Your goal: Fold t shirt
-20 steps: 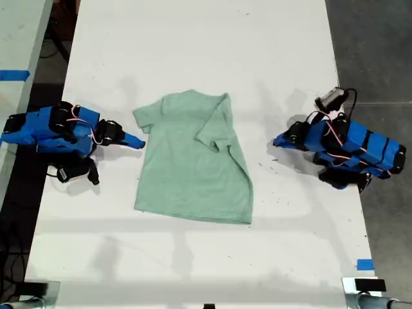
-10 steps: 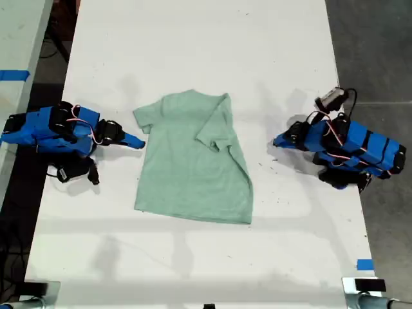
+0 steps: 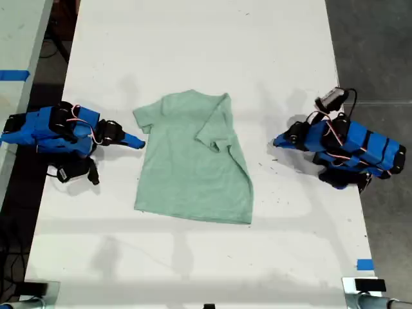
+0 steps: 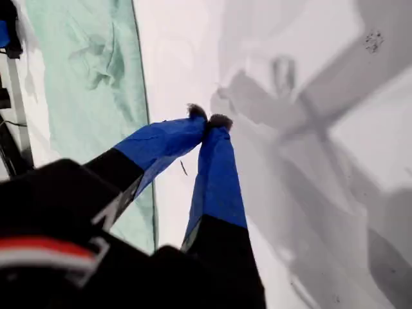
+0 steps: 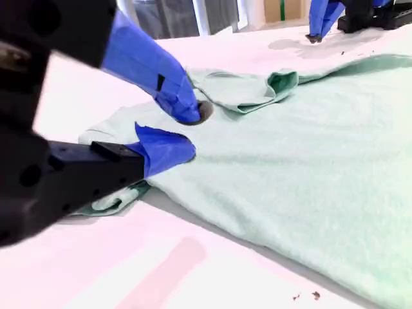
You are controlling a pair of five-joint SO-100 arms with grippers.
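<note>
While the pale mint-green cloth t shirt [image 3: 193,159] lies mid-table with one sleeve folded in, my first gripper [image 3: 275,142] rests clenched at its three o'clock, well apart; my second gripper [image 3: 140,144], parted and empty, sits at its nine o'clock on the white table [image 3: 193,45].

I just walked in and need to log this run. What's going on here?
Two blue arms are folding a mint t shirt on a white table. The sleeve on the exterior view's right is already folded inward. My second gripper sits open at the other sleeve; my first gripper rests shut on bare table beside the shirt, holding nothing.
</note>
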